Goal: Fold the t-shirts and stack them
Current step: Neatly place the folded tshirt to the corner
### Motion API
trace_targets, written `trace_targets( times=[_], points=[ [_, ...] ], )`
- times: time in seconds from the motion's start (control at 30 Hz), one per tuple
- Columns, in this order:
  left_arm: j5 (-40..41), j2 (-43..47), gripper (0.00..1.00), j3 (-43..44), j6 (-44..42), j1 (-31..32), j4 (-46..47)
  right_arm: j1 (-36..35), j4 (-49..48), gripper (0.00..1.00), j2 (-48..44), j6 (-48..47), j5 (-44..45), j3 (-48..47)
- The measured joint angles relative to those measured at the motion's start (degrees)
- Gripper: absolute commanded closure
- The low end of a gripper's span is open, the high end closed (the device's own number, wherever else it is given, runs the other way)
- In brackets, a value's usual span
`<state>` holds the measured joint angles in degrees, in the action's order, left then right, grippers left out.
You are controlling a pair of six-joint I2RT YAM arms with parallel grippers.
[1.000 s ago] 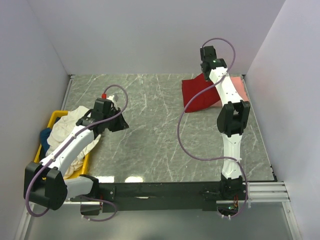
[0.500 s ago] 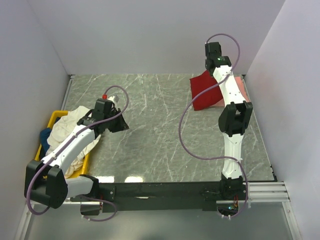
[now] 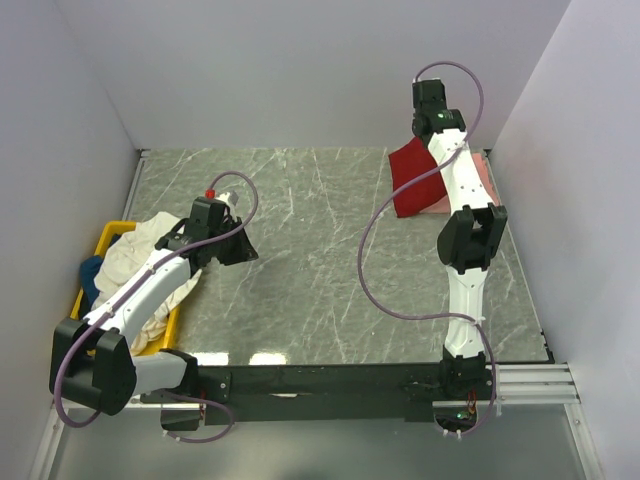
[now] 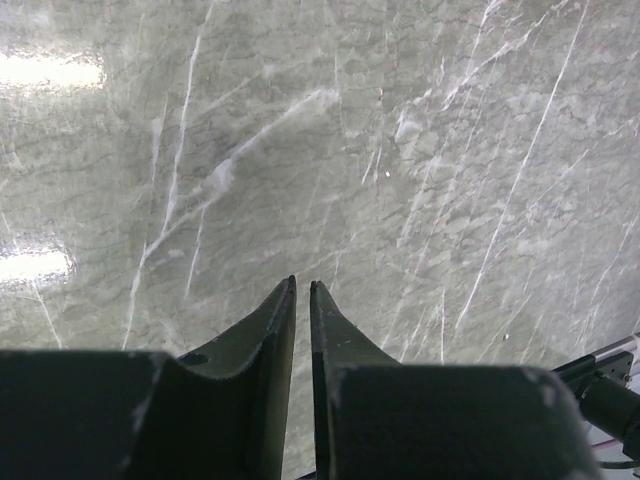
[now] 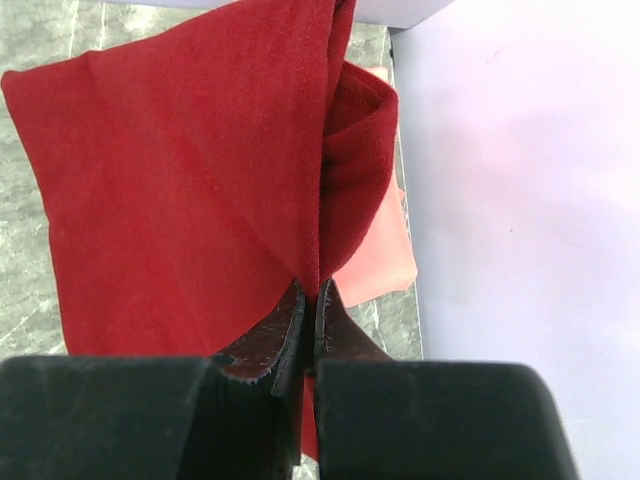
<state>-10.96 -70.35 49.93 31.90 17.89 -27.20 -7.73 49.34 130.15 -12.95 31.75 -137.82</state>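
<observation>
Dark-red t-shirt [image 5: 180,170] hangs pinched in our right pincer [image 5: 308,300], seemingly raised for stacking | salmon-pink shirt [image 5: 375,265] just below its tips | our left pincer [image 4: 302,300] closed, empty.

Four t-shirts: one dark red shirt [image 3: 410,182] and one salmon-pink shirt [image 3: 484,176] at two o'clock, one cream-white shirt [image 3: 135,255] and one blue shirt [image 3: 90,272] at nine o'clock. One yellow bin [image 3: 108,232]. One marble table [image 3: 300,250]. Two robot arms, each with one gripper: left gripper [image 4: 302,292], right gripper [image 5: 310,292].
</observation>
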Motion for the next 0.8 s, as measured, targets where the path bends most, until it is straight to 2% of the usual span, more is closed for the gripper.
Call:
trace_targets(
  times=[0.5, 0.8],
  points=[
    [-0.3, 0.0, 0.84, 0.0, 0.0, 0.0, 0.0, 0.0, 0.0, 1.00, -5.9, 0.0, 0.2, -0.9],
    [-0.3, 0.0, 0.84, 0.0, 0.0, 0.0, 0.0, 0.1, 0.0, 1.00, -6.4, 0.0, 0.4, -0.8]
  ],
)
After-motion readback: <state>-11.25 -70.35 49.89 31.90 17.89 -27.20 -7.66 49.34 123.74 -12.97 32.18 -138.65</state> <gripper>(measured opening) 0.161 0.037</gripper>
